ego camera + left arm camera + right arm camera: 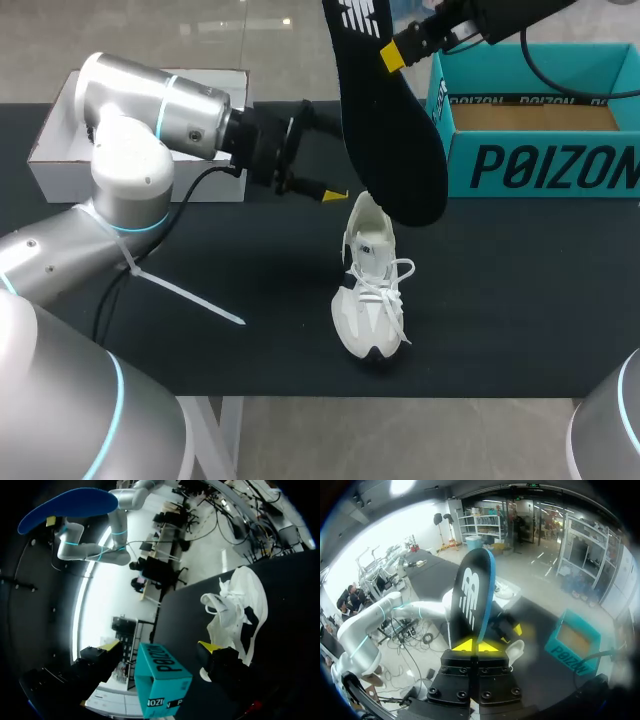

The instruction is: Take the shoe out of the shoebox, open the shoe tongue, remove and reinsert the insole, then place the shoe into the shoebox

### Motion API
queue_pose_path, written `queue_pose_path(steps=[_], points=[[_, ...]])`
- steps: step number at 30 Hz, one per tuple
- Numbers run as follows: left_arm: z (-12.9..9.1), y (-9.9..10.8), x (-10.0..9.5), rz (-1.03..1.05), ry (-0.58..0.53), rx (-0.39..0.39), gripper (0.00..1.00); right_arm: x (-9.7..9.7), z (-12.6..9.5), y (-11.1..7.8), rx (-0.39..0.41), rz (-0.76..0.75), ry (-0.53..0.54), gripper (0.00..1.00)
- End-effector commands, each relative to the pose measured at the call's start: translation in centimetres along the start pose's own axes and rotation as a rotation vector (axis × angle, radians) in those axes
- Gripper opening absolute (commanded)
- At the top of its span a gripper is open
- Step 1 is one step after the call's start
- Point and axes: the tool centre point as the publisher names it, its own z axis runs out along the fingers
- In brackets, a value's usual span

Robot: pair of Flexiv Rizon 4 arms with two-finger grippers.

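Your right gripper (476, 645) grips the insole (385, 110) by its top end, hanging it upright over the collar of the shoe (372, 290) on the table (520, 300), toe toward the near edge, with your left gripper (320, 150) wide open and empty beside its heel.

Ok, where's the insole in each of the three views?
Head view: the insole hangs from the right tool, over the white shoe.
Left wrist view: its blue underside shows aloft on the other arm, far beyond the shoe.
Right wrist view: upright between that tool's yellow tips, logo facing the camera.
Shared landmark: the teal shoebox.
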Motion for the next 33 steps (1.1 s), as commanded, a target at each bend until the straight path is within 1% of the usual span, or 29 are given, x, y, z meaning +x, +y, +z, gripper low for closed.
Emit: queue_pose_path(steps=[1,3,6,9,18,26,28,29,30,33], points=[[0.4,-1.8,-0.3,0.159,-0.213,-0.042,1.00,0.0,0.1,0.2,0.004,0.001,0.001,0.00],[0.5,-2.4,-0.8,0.191,-0.243,-0.021,1.00,0.0,0.1,0.2,0.004,0.001,0.001,0.00],[1.0,-3.1,-1.5,0.227,-0.270,-0.009,1.00,0.0,0.1,0.2,0.004,0.001,0.001,0.00],[1.4,-3.7,-2.1,0.243,-0.279,-0.015,1.00,0.0,0.1,0.2,0.004,0.001,0.001,0.00],[1.7,-4.3,-3.8,0.276,-0.274,-0.046,1.00,0.0,0.1,0.2,0.004,0.001,0.001,0.00],[1.7,-4.0,-5.5,0.313,-0.271,-0.046,1.00,0.0,0.1,0.2,0.004,0.001,0.001,0.00],[1.7,-3.9,-5.7,0.318,-0.271,-0.029,1.00,0.0,0.1,0.2,0.004,0.001,0.001,0.00],[1.7,-3.7,-5.9,0.303,-0.263,-0.061,1.00,0.0,0.1,0.2,0.004,0.001,0.001,0.00],[1.8,-3.5,-5.9,0.294,-0.268,-0.039,1.00,0.0,0.1,0.2,0.004,0.001,0.001,0.00],[1.8,-3.5,-5.9,0.294,-0.268,-0.039,1.00,0.0,0.1,0.2,0.004,0.001,0.001,0.00]])
